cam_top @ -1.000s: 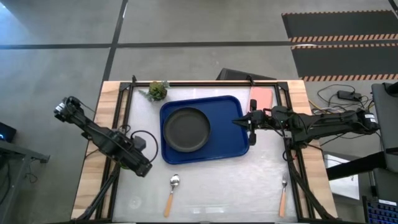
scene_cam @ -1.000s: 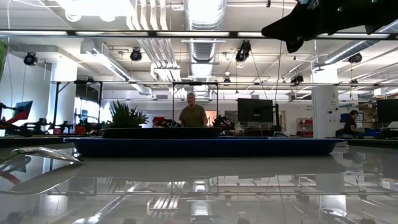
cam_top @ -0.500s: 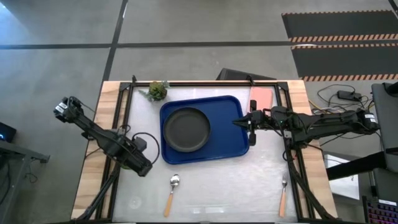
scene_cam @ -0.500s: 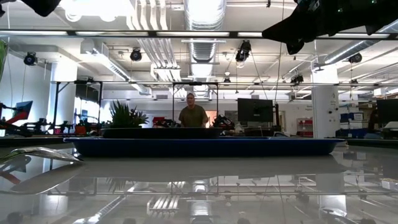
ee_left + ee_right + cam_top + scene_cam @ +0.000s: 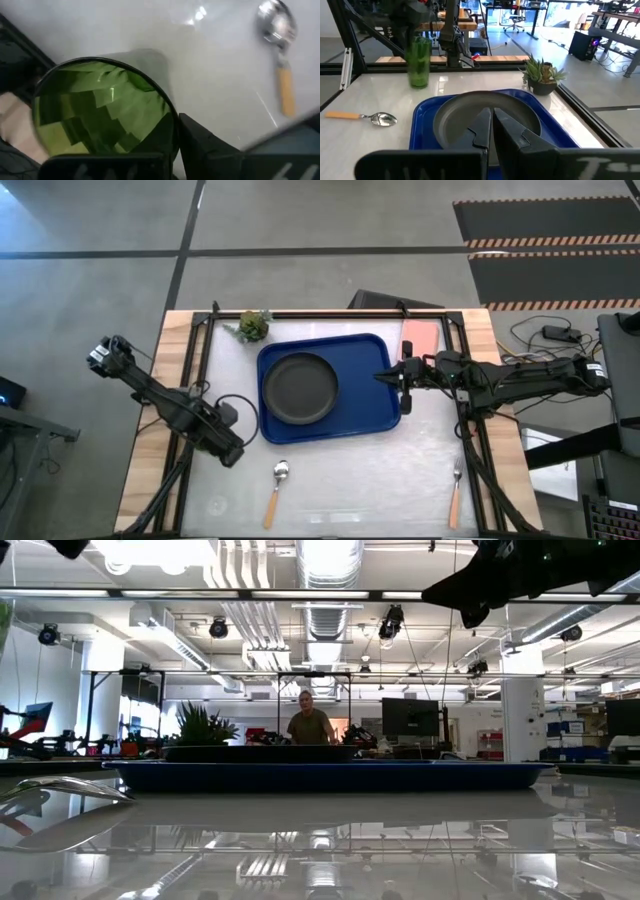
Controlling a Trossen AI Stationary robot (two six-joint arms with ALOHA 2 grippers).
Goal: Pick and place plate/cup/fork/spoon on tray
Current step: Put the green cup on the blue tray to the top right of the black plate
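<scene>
Barely shifted since a second ago. From above: left gripper (image 5: 228, 452) clamped on cup (image 5: 102, 115) over pale tabletop (image 5: 350, 470), spoon (image 5: 277, 488) just beside; right gripper (image 5: 385, 376), fingers together, above tray (image 5: 375, 415) holding plate (image 5: 300, 388). Fork (image 5: 455, 495) well apart. Low across the table: person (image 5: 311, 725) standing in workshop behind tray.

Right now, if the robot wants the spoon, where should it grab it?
Probably by the slim orange handle, coming straight down from above. The spoon lies flat on the table in front of the tray, bowl toward it, handle pointing away, with bare table on both sides for the fingers.
</scene>
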